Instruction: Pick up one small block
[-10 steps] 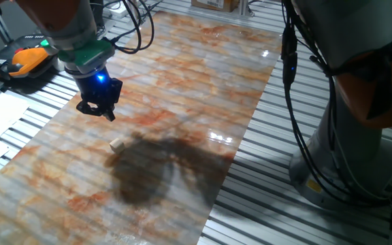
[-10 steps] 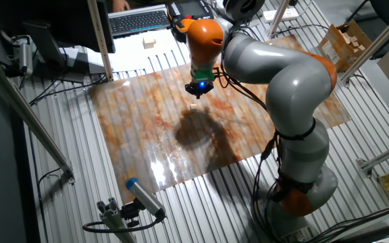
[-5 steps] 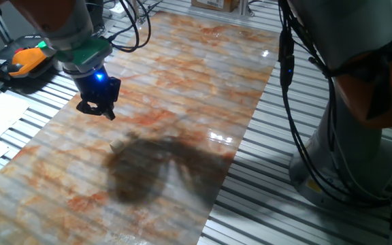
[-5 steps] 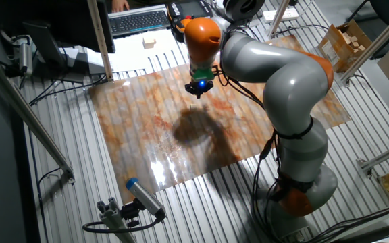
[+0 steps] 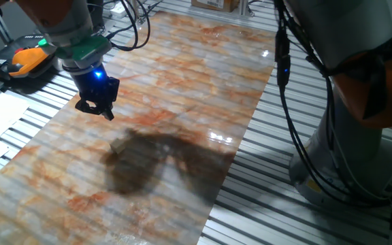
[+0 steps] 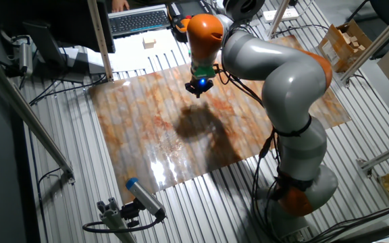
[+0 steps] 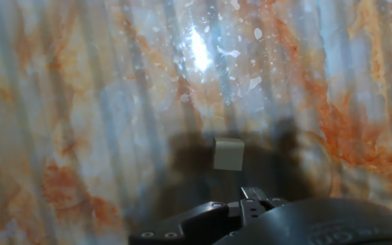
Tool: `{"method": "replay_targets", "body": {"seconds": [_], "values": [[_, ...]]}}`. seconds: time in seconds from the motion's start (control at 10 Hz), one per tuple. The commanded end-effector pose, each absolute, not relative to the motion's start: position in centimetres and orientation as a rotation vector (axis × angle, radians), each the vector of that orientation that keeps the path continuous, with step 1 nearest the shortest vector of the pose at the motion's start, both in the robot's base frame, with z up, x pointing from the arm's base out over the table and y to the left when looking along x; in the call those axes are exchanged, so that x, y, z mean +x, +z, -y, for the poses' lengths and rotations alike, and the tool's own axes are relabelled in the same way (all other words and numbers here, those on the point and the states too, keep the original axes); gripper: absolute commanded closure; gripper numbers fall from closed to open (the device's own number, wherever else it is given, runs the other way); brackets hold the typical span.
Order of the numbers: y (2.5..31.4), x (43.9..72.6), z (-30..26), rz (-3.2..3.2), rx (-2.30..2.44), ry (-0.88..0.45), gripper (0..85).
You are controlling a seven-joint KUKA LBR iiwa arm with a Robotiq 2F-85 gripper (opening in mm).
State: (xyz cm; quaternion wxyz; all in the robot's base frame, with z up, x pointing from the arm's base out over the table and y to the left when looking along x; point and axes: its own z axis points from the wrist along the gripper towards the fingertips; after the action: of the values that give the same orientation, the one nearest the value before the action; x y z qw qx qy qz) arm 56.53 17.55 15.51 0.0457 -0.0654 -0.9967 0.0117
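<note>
Gripper [image 5: 95,109] hangs w/ tips down over the left part of the marbled desk [image 5: 203,75] – prob. lining up above the small block [image 7: 228,154], which lies alone on the desk in the arm's shadow, just ahead of the hand in the hand view. Jaws hold & touch nothing – they are shut.
</note>
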Motion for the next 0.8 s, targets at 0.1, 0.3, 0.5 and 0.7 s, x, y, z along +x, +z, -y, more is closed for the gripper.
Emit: {"method": "replay_targets", "body": {"seconds": [0.1,0.3,0.5,0.7], "values": [[15.34,56.44,-17.81,3.077,-0.248,0.073,85.0],[15.23,56.42,-17.9,3.109,-0.29,0.093,68.0],[15.11,56.54,-17.88,3.117,-0.296,0.08,51.0],[14.77,56.87,-17.98,3.112,-0.327,0.024,51.0]]}}
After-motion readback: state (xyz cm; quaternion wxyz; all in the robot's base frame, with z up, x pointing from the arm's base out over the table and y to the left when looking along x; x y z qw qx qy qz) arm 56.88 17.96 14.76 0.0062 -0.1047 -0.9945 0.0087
